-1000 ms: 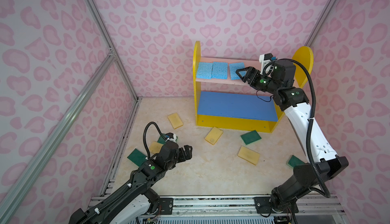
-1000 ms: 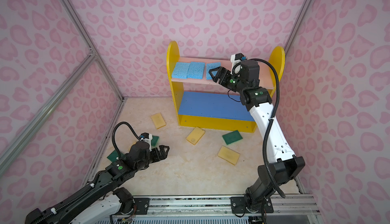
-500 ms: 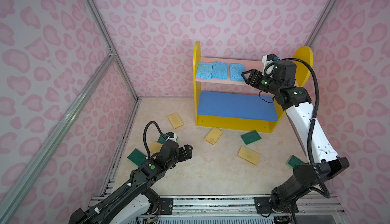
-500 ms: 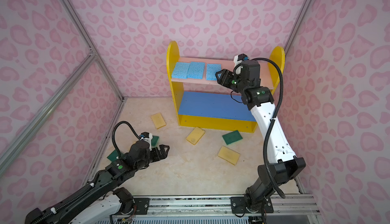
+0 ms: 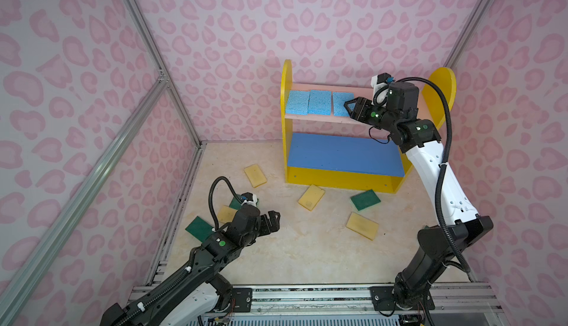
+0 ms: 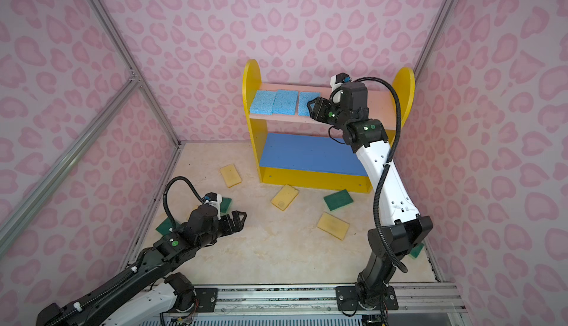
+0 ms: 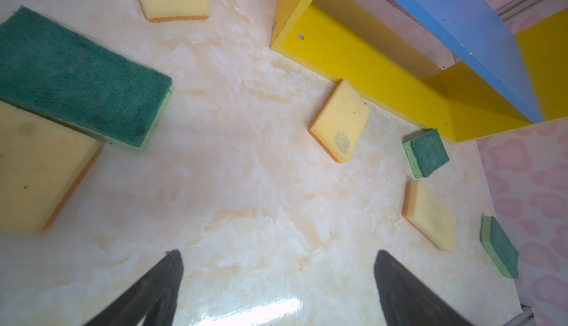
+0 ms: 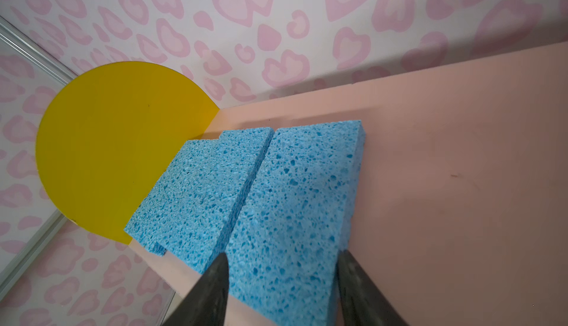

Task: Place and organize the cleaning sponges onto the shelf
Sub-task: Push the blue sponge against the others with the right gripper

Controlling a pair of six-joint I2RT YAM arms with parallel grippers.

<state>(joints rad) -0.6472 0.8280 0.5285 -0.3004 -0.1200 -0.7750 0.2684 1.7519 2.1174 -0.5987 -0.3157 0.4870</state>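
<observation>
The shelf [image 5: 287, 130] stands against the back wall. Three light blue cleaning sponges lie in a row on its pink upper board [image 6: 378, 100]. My right gripper [image 5: 350, 107] reaches over that board, and its fingers press both long sides of the rightmost blue sponge [image 8: 295, 201], which rests flat beside its neighbour [image 8: 199, 192]. Yellow sponges [image 5: 311, 197] [image 5: 362, 225] [image 5: 255, 175] and green ones [image 5: 365, 200] [image 5: 199, 228] lie scattered on the floor. My left gripper [image 5: 275, 220] hovers open over bare floor [image 7: 278, 256], holding nothing.
The blue middle board [image 5: 344, 152] carries nothing. A yellow sponge [image 7: 33, 167] and a green one [image 7: 76, 75] overlap close to my left wrist. Another green sponge [image 6: 416, 250] lies behind the right arm's base. Patterned walls close in three sides.
My right gripper's jaws narrowed from wide open onto the sides of the rightmost blue sponge, which shifted slightly on the board. The left arm has not moved.
</observation>
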